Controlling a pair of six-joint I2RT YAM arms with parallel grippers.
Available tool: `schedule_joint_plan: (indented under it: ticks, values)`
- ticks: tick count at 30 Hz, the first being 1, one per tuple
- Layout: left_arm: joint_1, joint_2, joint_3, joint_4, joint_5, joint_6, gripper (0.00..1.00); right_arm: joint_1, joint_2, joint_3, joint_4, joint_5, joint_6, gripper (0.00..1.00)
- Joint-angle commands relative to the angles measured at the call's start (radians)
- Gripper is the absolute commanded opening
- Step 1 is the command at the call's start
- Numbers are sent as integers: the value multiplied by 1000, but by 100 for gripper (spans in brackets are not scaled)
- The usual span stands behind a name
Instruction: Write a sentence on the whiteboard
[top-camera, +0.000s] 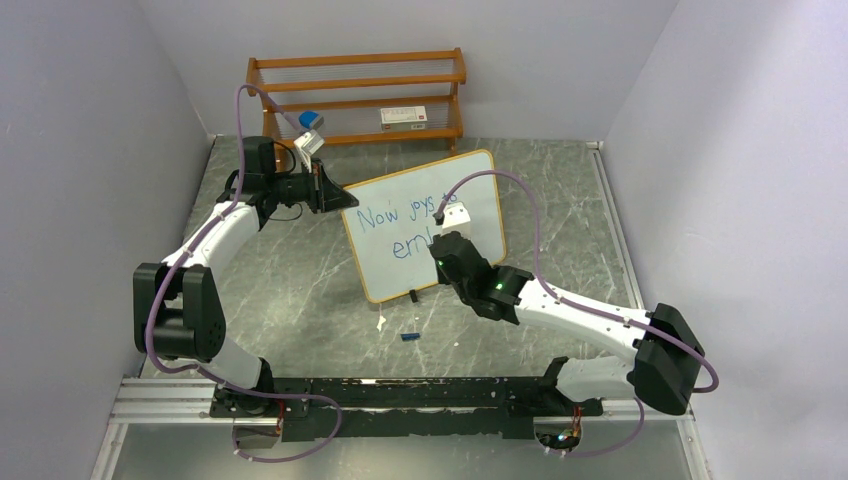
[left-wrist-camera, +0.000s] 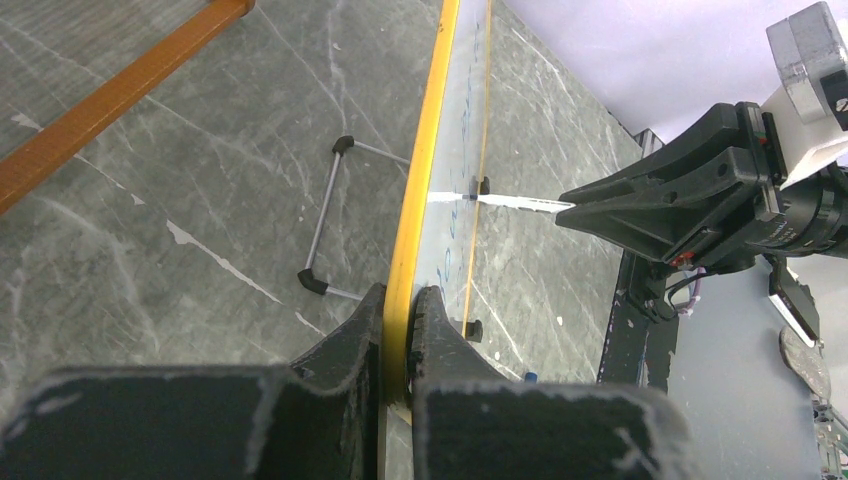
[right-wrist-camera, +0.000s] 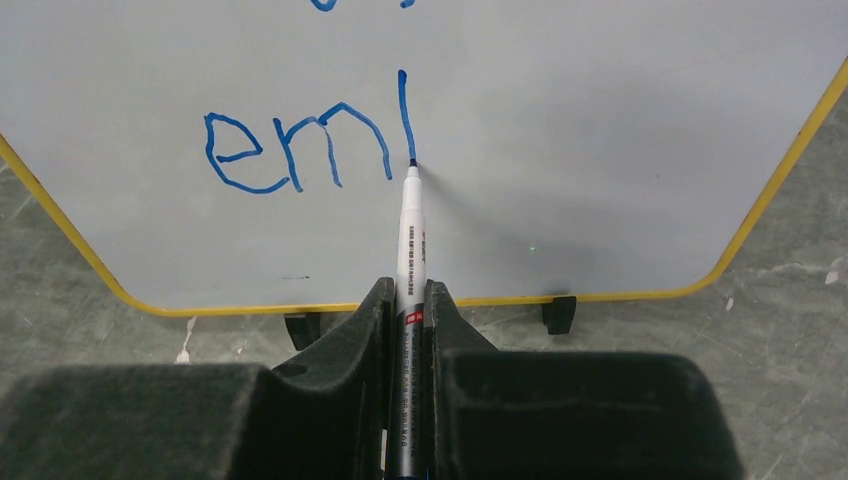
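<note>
The whiteboard (top-camera: 475, 185) stands tilted on the marble table, orange-framed, with blue lettering (top-camera: 400, 216) in two rows reading "Now joys to" and "em" plus an upright stroke. My left gripper (top-camera: 345, 197) is shut on the board's left edge; in the left wrist view its fingers pinch the yellow frame (left-wrist-camera: 418, 190). My right gripper (top-camera: 438, 243) is shut on a white marker (right-wrist-camera: 411, 235). The marker tip touches the board (right-wrist-camera: 600, 120) at the foot of the upright stroke (right-wrist-camera: 404, 110) right of "em" (right-wrist-camera: 290, 155).
A brown wooden shelf rack (top-camera: 357, 98) stands against the back wall with a small box on it. A blue marker cap (top-camera: 410, 336) lies on the table in front of the board. The board's wire stand (left-wrist-camera: 335, 215) props it from behind.
</note>
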Motion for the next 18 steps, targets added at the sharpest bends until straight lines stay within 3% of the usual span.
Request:
schedule_joint_plan:
  ticks: [1, 18]
  values:
    - [-55, 73, -50, -116, -215, 157, 5, -10, -16, -19, -24, -6, 19, 0]
    - [-56, 75, -49, -118, -216, 157, 5, -8, -62, -27, 31, 19, 4, 0]
